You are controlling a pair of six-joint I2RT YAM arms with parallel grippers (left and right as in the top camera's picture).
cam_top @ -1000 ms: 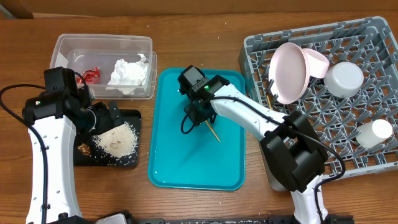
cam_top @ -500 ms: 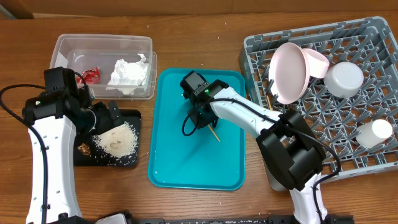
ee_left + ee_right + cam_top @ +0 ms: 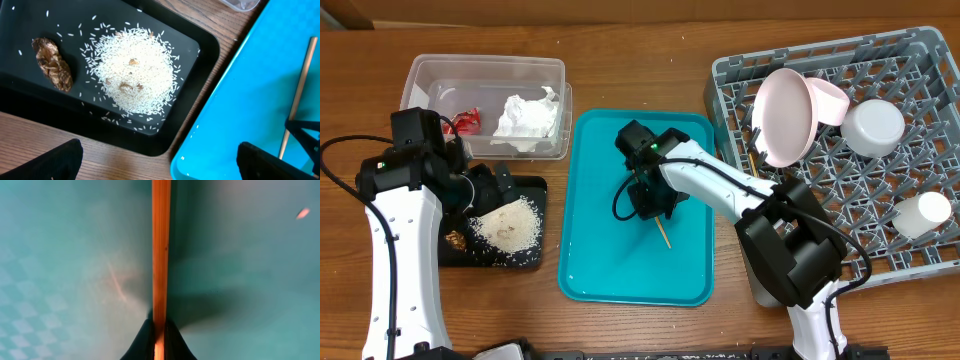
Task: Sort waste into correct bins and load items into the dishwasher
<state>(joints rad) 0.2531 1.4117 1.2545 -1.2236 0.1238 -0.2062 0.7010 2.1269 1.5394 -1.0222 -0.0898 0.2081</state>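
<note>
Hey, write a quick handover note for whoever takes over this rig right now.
Left gripper: open, empty, hovering by the black tray.
Right gripper: shut on the chopstick lying on the teal tray.
Done: wrapper and napkin in the clear tub; rice and brown lump in the black tray; plate, pink bowl, grey-white bowl, cup and what looks like a second chopstick in the dish rack.
Left: move the gripped chopstick to the rack.

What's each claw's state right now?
Left claw: open, holding nothing.
Right claw: closed on a chopstick lying on the teal tray.
</note>
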